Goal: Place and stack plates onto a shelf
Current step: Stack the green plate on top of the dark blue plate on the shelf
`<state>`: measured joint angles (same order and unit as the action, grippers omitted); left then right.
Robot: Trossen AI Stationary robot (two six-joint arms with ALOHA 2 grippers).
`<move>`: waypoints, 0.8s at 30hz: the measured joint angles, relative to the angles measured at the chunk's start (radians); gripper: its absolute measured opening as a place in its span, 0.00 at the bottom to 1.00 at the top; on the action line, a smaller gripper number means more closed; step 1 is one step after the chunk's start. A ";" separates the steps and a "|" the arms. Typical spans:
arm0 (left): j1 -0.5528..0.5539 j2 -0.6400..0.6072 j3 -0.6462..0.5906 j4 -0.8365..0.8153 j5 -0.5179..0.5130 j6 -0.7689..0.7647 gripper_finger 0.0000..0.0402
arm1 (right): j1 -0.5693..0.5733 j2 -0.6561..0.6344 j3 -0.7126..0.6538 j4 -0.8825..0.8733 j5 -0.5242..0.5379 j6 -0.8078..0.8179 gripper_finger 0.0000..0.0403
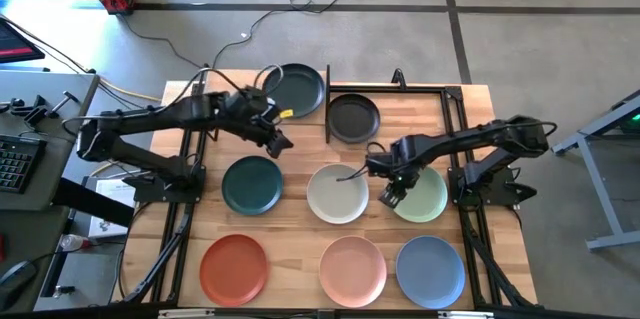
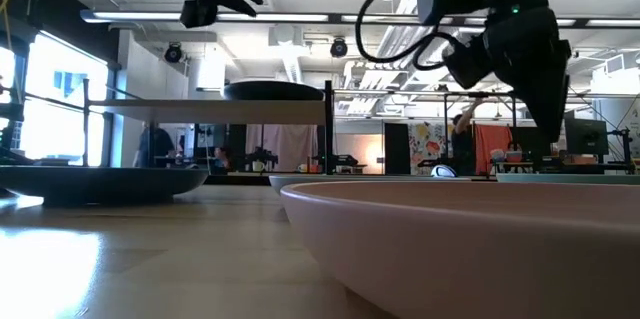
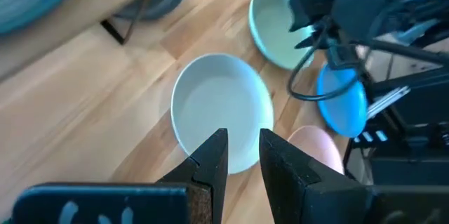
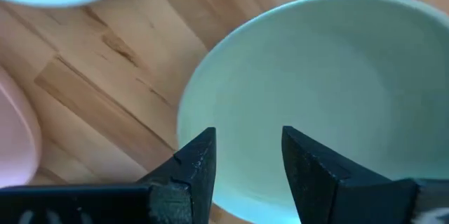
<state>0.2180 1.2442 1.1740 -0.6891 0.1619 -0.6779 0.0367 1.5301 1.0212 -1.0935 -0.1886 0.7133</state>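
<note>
1. My right gripper hovers over the pale green plate, fingers parted, holding nothing.
2. My left gripper, slightly parted and empty, hangs near the shelf (one charcoal plate on it).

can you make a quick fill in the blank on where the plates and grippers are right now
1. The right gripper hovers with open fingers over the rim of the ____ plate.
2. The plate on the shelf is ____.
3. The left gripper hangs above the table, holding ____.
4. The front row has the terracotta plate, the ____ plate and the blue plate.

Missing words: pale green; charcoal; nothing; pink
</note>
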 joint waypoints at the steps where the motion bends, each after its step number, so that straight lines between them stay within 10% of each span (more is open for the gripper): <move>1: 0.000 0.013 0.000 0.001 0.000 0.000 0.18 | 0.011 0.000 -0.006 0.023 0.000 0.014 0.35; 24: -0.003 0.118 0.000 0.055 0.047 -0.017 0.18 | 0.151 0.079 -0.039 0.195 0.147 0.182 0.35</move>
<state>0.2150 1.3621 1.1736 -0.6339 0.2089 -0.6952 0.1875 1.6087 0.9821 -0.8989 -0.0418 0.8951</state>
